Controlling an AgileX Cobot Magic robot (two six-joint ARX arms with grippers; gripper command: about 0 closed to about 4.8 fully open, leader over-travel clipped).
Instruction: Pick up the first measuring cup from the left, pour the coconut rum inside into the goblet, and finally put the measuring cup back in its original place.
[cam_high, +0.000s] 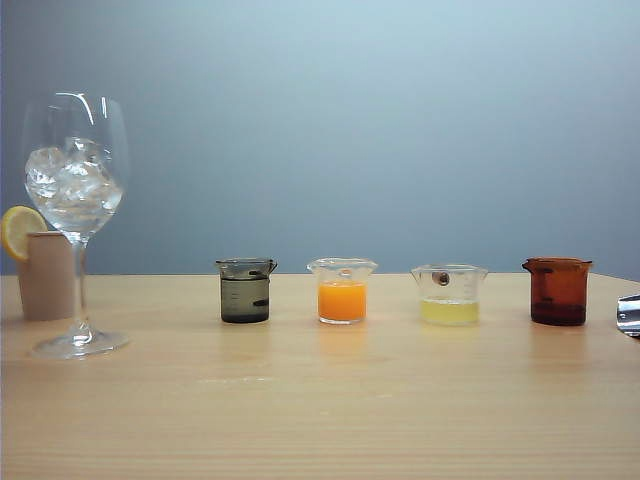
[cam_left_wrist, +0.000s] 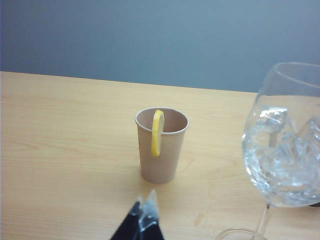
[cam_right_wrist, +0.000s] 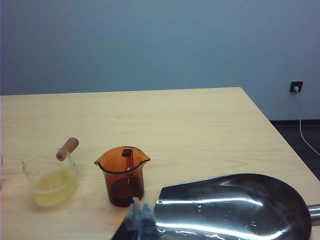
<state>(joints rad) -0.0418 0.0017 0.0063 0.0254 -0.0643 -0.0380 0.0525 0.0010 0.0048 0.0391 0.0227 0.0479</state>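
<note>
1. Dark fingertips of our left gripper (cam_left_wrist: 142, 220) meet with nothing between them, parked near the table's (cam_left_wrist: 65, 150) front, short of the paper cup (cam_left_wrist: 161, 145) and lemon slice (cam_left_wrist: 157, 132).
2. Our right gripper (cam_right_wrist: 140, 216) is pinched shut and empty too, just in front of the amber cup (cam_right_wrist: 123, 175) and beside the steel scoop (cam_right_wrist: 235, 207).
3. We judge both are parked clear, leaving the row reachable.
4. Measuring cup (cam_high: 245, 290), rum (cam_high: 245, 300) inside, stands leftmost of 4, well apart from the goblet (cam_high: 75, 190).
5. Open tabletop lies before it; the orange cup (cam_high: 342, 290) sits near.
</note>
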